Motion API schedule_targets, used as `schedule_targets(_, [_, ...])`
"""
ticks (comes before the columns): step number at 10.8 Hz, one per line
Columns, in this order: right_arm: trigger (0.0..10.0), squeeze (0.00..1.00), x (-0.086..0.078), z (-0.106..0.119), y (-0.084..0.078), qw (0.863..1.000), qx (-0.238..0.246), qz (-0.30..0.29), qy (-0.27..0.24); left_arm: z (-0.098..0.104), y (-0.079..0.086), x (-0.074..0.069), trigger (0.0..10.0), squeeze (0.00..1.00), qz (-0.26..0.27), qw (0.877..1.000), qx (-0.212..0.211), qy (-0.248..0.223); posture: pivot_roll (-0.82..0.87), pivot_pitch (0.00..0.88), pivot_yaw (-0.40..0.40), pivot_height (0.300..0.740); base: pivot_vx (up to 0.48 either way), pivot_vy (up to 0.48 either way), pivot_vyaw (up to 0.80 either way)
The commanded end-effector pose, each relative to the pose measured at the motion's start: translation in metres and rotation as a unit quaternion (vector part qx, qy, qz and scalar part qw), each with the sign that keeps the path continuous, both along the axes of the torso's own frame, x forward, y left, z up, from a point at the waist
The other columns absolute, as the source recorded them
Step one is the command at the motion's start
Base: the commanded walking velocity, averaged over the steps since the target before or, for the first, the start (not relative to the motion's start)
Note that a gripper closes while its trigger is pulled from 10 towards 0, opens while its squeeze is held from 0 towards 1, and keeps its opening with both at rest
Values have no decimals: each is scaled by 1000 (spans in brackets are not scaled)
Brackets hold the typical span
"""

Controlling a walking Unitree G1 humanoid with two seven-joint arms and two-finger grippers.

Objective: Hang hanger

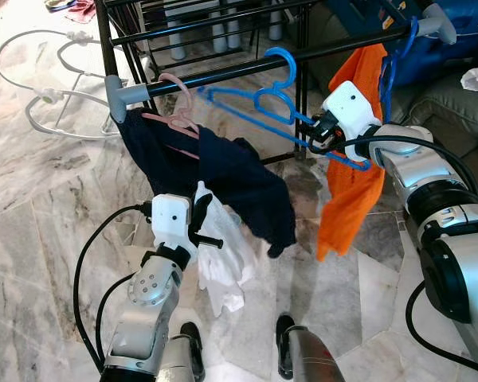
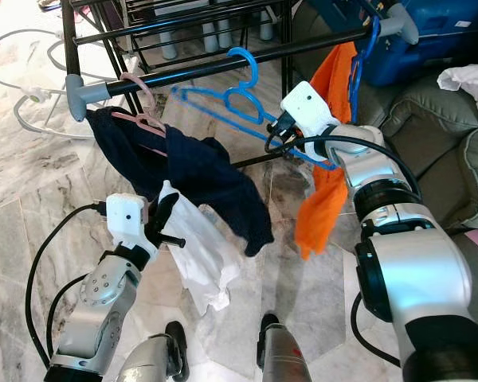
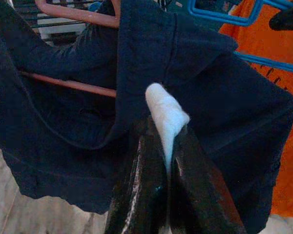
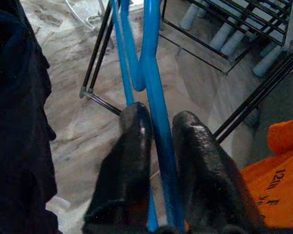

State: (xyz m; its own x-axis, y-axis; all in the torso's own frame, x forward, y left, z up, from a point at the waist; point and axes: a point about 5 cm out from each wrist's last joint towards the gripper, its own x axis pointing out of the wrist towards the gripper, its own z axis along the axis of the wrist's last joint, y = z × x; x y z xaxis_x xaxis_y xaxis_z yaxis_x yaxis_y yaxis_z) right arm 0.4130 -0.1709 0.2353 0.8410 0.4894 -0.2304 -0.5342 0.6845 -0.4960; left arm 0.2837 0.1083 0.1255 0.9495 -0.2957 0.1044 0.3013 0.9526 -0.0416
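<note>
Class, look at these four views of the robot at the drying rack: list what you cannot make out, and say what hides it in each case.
- Blue hanger: part of one arm lies behind the right gripper in the eye views.
- Pink hanger: its lower part is covered by the dark garment.
- White cloth: in the left wrist view, the left gripper hides all but a tip.
- Orange garment: its print, cropped in the right wrist view, is only partly readable.
</note>
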Motion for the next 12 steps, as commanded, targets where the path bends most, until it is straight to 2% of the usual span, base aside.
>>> schedule_targets(1, [0,0,1,-2,2,1000,-4,-1,8,-3,0,-3,10000,0,1,1000,2,4,-109,309,54,740,0,0,0])
schedule_targets(6, [0,0,2,-1,2,1000,-11,-24,-2,-5,-2,-4,10000,0,3,1000,4,8,-102,304,45,740,0,0,0])
schedule_targets(9, [0,0,2,19,2,995,46,-13,-84,-6,-1,0,10000,0,6,1000,6,7,-103,286,48,740,0,0,0])
schedule_targets(11, [0,0,-4,14,-2,989,103,-13,-110,-5,-3,5,10000,0,4,1000,7,5,-120,273,56,740,0,0,0])
schedule_targets(12, [0,0,-8,3,-5,984,134,-20,-115,-7,-5,8,10000,0,10,1000,14,7,-135,267,61,740,0,0,0])
